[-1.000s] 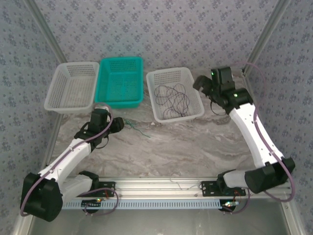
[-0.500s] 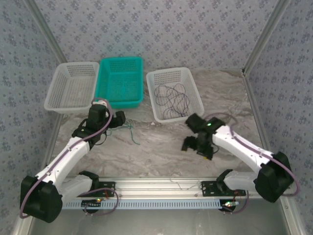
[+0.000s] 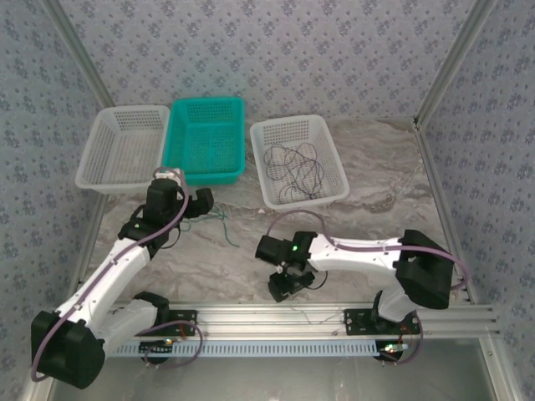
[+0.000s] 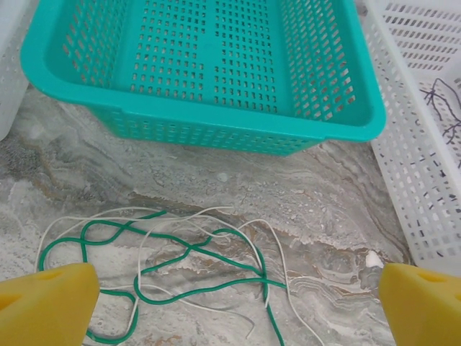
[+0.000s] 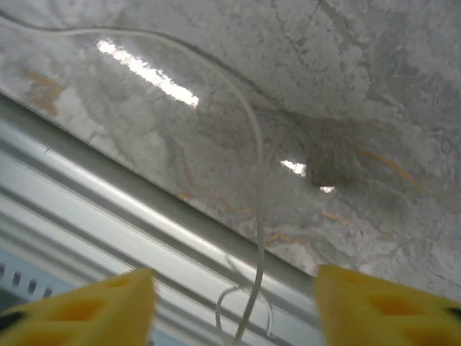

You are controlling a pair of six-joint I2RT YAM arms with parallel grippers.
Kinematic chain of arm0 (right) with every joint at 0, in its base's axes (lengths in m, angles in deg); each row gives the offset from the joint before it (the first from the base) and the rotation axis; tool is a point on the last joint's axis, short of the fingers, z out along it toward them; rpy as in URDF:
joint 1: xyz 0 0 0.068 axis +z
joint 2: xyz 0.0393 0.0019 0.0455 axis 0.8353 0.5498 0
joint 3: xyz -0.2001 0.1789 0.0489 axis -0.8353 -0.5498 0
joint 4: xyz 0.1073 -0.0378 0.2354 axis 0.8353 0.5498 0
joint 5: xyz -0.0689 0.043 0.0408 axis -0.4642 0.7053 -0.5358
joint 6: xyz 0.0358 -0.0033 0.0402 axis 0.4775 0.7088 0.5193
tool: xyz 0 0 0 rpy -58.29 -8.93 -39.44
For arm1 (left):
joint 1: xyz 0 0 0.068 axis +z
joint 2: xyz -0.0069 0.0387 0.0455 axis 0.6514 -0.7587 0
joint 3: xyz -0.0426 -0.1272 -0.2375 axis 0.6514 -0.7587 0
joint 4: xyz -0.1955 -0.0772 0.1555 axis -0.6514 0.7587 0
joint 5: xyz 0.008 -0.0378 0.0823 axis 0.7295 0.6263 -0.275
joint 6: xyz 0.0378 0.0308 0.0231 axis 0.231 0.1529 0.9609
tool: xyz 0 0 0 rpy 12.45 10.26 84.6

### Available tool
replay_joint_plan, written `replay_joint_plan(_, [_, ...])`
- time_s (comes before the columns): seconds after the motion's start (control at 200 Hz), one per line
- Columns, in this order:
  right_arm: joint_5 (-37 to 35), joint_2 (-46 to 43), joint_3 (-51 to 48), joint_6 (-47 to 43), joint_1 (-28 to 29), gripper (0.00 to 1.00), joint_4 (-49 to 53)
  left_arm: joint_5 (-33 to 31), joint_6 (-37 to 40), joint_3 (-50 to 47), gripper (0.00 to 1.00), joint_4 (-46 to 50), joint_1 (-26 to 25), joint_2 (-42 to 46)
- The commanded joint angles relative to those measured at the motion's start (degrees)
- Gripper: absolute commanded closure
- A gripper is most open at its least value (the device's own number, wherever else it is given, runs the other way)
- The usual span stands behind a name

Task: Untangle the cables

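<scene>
L pincer (image 4: 234, 299): I read jaws wide, empty, over thin green and cream wire tangle (image 4: 189, 247) by teal plastic mesh basket (image 4: 216, 133). R pincer (image 5: 241, 306): fingers apart, straddling pale cream wire (image 5: 258, 180), ungripped.

This is a robotics lab test cell, not a lived-in room. Patterned panels (image 3: 276, 50) held by bare aluminium posts (image 3: 447, 71) box in a marble-look desk (image 3: 376, 209). Two white arms, the left arm (image 3: 117, 259) and the right arm (image 3: 359, 251), are bolted to a metal rail (image 3: 276, 316) at the near edge, beside a slotted wiring duct (image 3: 276, 347). Plain plastic sorting baskets, white (image 3: 121, 113) and teal (image 3: 205, 104), stand in a row.
</scene>
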Motion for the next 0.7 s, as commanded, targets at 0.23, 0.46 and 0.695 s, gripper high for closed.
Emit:
replay_joint_plan(0.23, [-3.7,-8.3,9.8,-7.8,-5.8,1.00,5.5,2.2,0.3,0.9,0.01,2.3,-0.2,3.2])
replay_joint_plan(0.46, [3.6,-13.7,26.6,-14.8,-23.0,1.00,-4.2,1.4,-1.5,3.3,0.01,1.1,-0.2,9.7])
replay_joint_plan(0.695, [6.0,-5.4,45.1,-14.3,-28.5,1.00,-25.0,-0.9,-1.1,5.9,0.01,5.7,-0.2,13.1])
